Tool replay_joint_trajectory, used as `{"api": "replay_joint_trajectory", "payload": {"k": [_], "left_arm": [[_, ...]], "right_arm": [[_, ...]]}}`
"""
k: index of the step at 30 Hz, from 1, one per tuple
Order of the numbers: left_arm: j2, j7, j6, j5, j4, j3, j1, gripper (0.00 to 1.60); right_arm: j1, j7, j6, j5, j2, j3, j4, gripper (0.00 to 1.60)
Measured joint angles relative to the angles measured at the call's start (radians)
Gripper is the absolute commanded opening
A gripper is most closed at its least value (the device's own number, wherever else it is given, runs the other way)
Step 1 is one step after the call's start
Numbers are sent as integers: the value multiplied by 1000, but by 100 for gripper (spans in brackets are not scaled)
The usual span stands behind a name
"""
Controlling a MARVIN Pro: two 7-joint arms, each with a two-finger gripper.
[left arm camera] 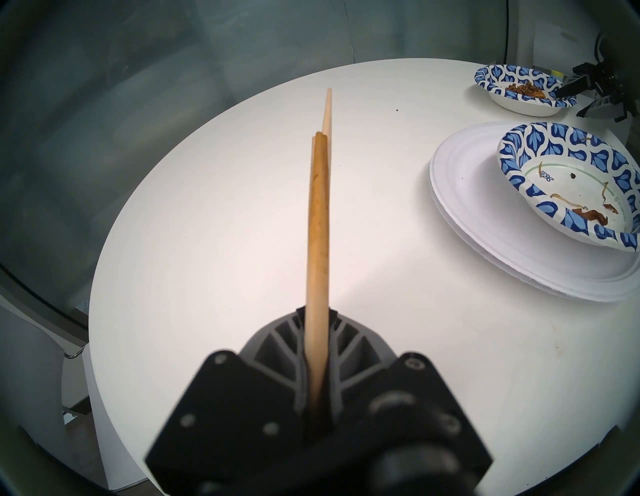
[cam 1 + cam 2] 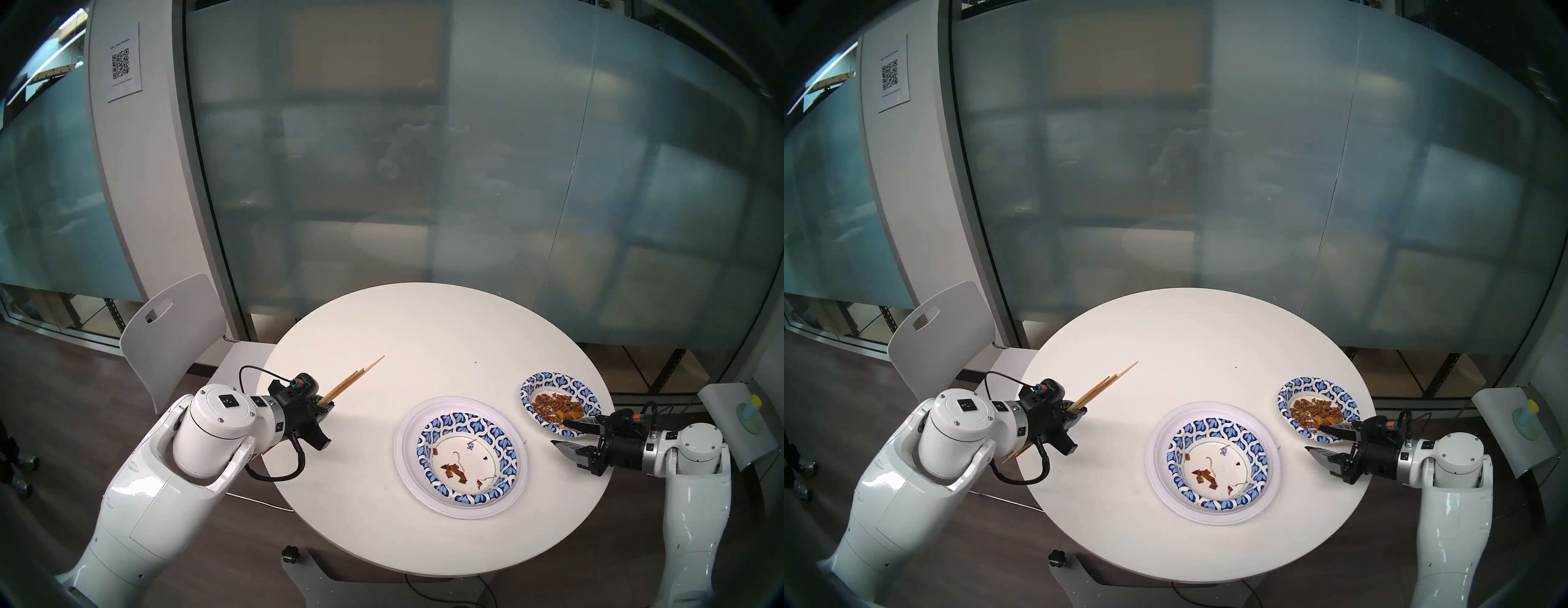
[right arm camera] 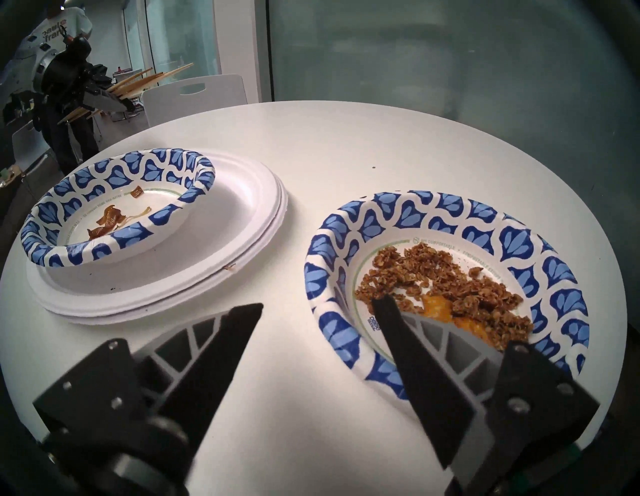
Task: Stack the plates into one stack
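Two large white plates point(image 2: 409, 424) point(image 1: 467, 194) point(image 3: 249, 194) lie stacked at the table's front right. A blue-patterned plate point(image 2: 426, 446) point(image 1: 554, 138) point(image 3: 114, 169) with a few brown scraps sits on them. A second blue-patterned plate point(image 2: 551, 380) point(image 2: 1314, 384) point(image 3: 450, 214), holding brown crumbs and orange food, stands alone near the right edge. My right gripper point(image 2: 560, 432) point(image 3: 318, 302) is open astride its near rim, one finger inside the plate and one outside. My left gripper point(image 2: 329, 409) point(image 1: 317, 310) is shut on several wooden chopsticks point(image 2: 352, 382) point(image 1: 318, 207) above the table's left edge.
The round white table point(image 2: 424, 339) stands before a frosted glass wall. A white chair point(image 2: 169, 331) is tucked in at the left. A small grey stand with a yellow-capped item point(image 2: 749, 414) is at the far right. A person point(image 3: 65, 34) stands beyond the left arm.
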Motion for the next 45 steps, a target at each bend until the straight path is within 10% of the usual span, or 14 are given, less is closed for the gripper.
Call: {"api": "replay_joint_trajectory", "payload": {"k": [45], "left_arm": [[1, 9, -7, -22, 40, -4, -23, 0]], "right_arm": [[139, 70, 12, -185, 113, -134, 64, 104]]}}
